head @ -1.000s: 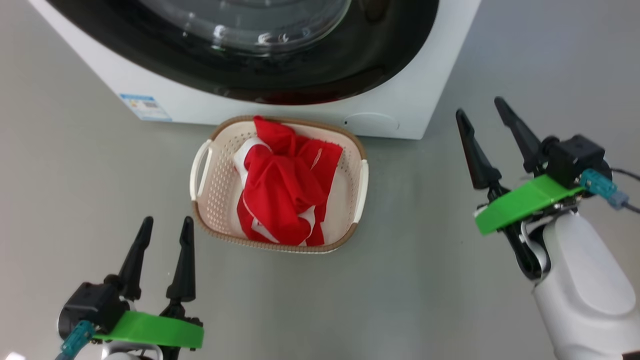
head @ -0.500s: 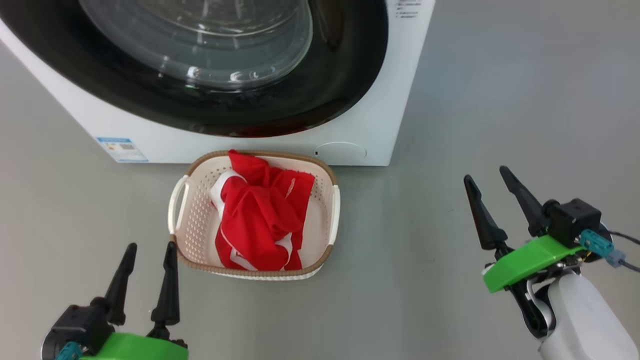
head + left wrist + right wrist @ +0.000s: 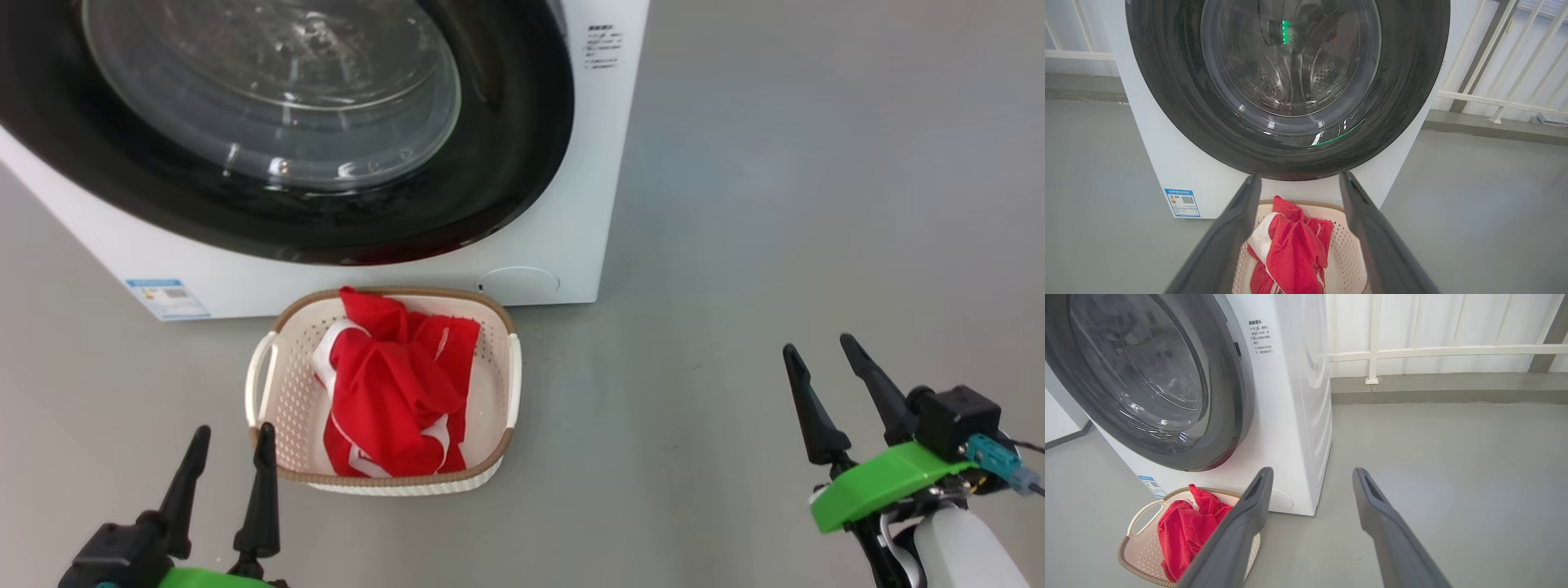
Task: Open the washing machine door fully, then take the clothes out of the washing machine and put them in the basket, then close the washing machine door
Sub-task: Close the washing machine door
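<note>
Left gripper (image 3: 232, 433) hovers at the basket's (image 3: 512, 384) near-left corner. Right gripper (image 3: 817, 345) is well apart over bare grey floor (image 3: 775, 204). Both are spread wide and empty. The clothes (image 3: 392, 392) lie in the basket, before the closed washing machine door (image 3: 510, 163).

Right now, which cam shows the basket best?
Head view: the whole basket shows from above, rim and handles clear, clothes inside. Left wrist view: basket between the fingers, cropped below. Right wrist view: one side, a finger hiding the rest.
</note>
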Robot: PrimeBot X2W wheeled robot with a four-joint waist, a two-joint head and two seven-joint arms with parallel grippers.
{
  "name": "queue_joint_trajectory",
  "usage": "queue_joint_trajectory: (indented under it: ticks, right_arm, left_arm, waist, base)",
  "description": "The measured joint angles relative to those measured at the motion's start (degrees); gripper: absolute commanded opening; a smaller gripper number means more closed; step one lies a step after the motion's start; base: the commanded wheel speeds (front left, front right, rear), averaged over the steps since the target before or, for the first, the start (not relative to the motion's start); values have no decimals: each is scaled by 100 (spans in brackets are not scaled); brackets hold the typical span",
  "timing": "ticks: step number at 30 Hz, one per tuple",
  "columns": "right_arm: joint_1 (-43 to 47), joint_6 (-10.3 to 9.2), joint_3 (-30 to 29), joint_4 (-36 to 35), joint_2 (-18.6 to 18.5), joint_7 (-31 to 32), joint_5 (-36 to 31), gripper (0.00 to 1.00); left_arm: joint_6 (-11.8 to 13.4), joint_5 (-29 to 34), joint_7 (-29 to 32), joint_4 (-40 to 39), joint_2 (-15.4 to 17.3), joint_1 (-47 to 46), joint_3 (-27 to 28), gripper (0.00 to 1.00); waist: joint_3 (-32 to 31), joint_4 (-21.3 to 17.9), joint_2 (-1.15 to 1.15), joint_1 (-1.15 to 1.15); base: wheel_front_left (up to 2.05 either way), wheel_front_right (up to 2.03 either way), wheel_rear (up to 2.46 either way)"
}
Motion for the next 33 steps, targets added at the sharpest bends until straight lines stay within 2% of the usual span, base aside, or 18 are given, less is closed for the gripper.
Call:
queue_joint_trajectory:
  ticks: [20,33]
  right_arm:
    - [612,-1,-204,-129,4,0,-4,100]
    - [950,0,-333,-199,3,0,-11,100]
  left_arm:
    - [0,56,0,-23,34,496,360,100]
    - [0,58,0,-77,36,702,503,100]
  waist:
    - [-402,-428,0,0]
    - [-583,-556,0,0]
  base:
    - [0,0,0]
    - [0,0,0]
